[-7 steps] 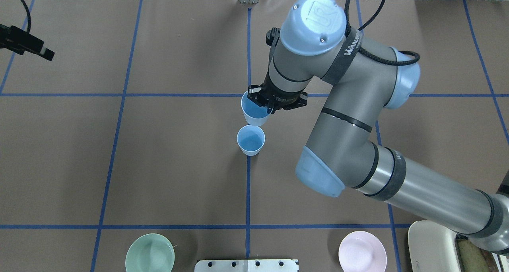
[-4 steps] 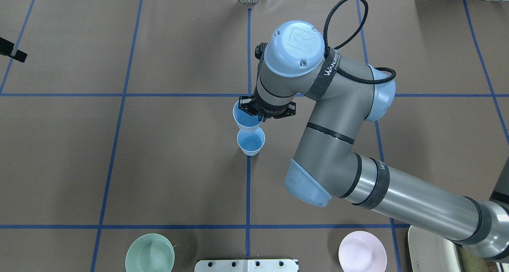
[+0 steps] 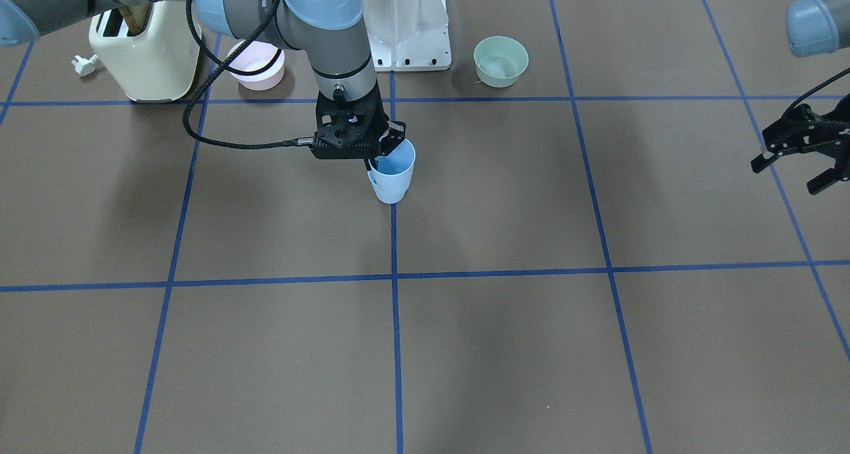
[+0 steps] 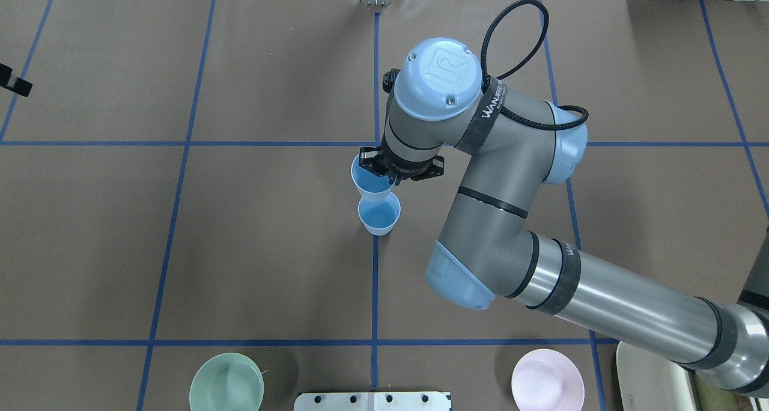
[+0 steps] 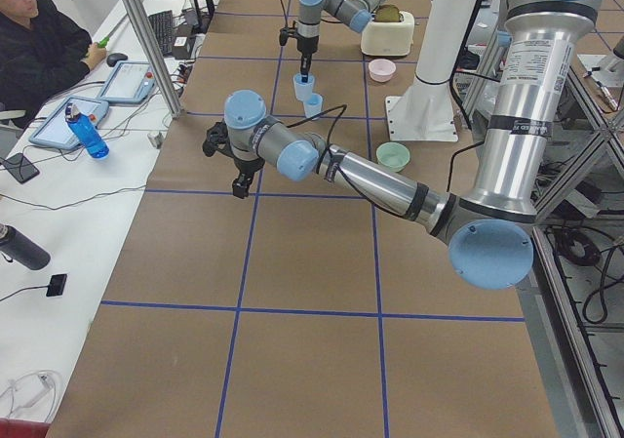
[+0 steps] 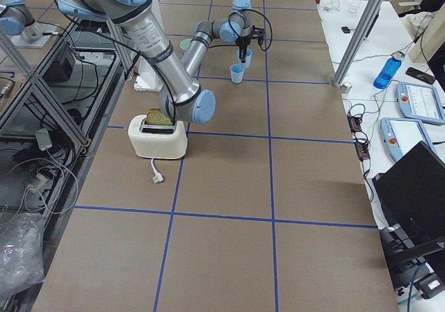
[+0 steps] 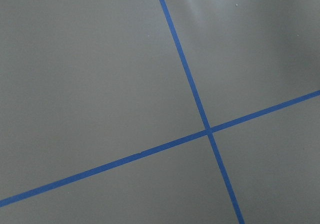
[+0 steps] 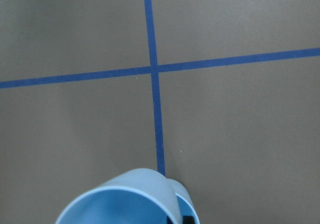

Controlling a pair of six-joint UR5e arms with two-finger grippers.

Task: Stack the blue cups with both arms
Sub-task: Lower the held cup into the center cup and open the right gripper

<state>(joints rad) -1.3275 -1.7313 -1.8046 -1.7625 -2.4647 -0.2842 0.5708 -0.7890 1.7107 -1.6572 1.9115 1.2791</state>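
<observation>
the right claw (image 4: 387, 173) is closed on 1 wall of the raised blue cup (image 4: 370, 181), pinching its rim, while the standing blue cup (image 4: 379, 214) sits on the desk (image 4: 240, 249) just at 6 o'clock of it in the overhead view. the raised cup's base looks off-centre toward 12 o'clock, so lowering from here could catch the lower rim and tip or shove the light tumbler. nothing steadies that cup, since the left claw (image 3: 800, 150) hangs empty with fingers spread, well apart at 9 o'clock, and a 1-sided pinch could let the held cup swing.
</observation>
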